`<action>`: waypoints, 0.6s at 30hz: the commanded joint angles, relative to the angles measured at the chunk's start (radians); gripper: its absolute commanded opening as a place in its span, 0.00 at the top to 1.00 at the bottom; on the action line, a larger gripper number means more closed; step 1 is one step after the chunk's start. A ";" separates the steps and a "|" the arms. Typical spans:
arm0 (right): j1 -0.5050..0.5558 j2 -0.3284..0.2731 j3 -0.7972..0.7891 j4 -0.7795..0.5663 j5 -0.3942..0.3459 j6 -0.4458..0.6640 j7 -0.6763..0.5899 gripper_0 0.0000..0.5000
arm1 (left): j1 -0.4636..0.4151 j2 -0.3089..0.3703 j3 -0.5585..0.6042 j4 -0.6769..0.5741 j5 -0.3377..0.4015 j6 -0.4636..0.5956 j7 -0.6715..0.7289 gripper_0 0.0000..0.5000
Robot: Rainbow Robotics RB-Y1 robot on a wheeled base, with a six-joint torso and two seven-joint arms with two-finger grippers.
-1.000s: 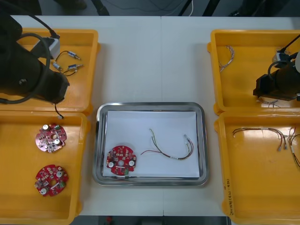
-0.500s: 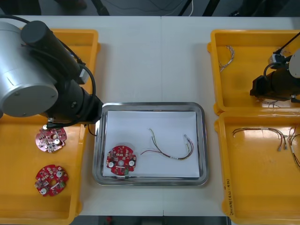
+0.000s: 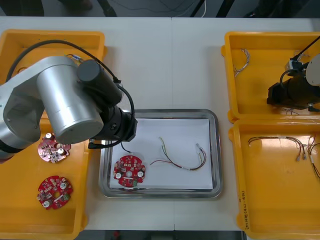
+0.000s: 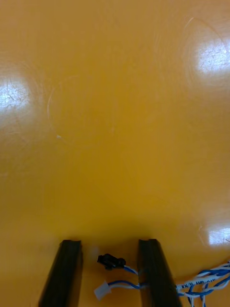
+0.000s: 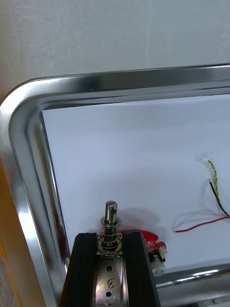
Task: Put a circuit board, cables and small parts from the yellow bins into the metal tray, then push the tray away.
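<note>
- Left gripper [image 5: 109,238] gripped a small metal part [image 5: 110,221] above the metal tray [image 5: 24,144];
- right gripper [image 4: 109,245] gaped over a yellow bin [image 4: 115,120], blue-and-white cable [image 4: 206,284] between its fingers.

Tray [image 3: 160,193]: red board [image 3: 129,172] near left corner, red/yel cable [image 3: 178,164] ctr.

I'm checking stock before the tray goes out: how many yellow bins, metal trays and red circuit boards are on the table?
Yellow bins: 4
Metal tray: 1
Red circuit boards: 3
Total: 8
</note>
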 commanded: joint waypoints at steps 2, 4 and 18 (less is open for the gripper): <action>0.003 0.013 0.020 0.006 -0.015 -0.010 -0.020 1.00 | -0.042 -0.035 -0.054 0.056 -0.044 -0.064 0.036 1.00; 0.000 0.011 0.020 0.002 -0.015 -0.010 -0.019 1.00 | -0.044 -0.038 -0.069 0.076 -0.056 -0.084 0.036 1.00; -0.087 -0.029 0.009 -0.001 -0.012 0.039 -0.005 1.00 | -0.048 -0.049 -0.139 0.177 -0.107 -0.191 0.036 1.00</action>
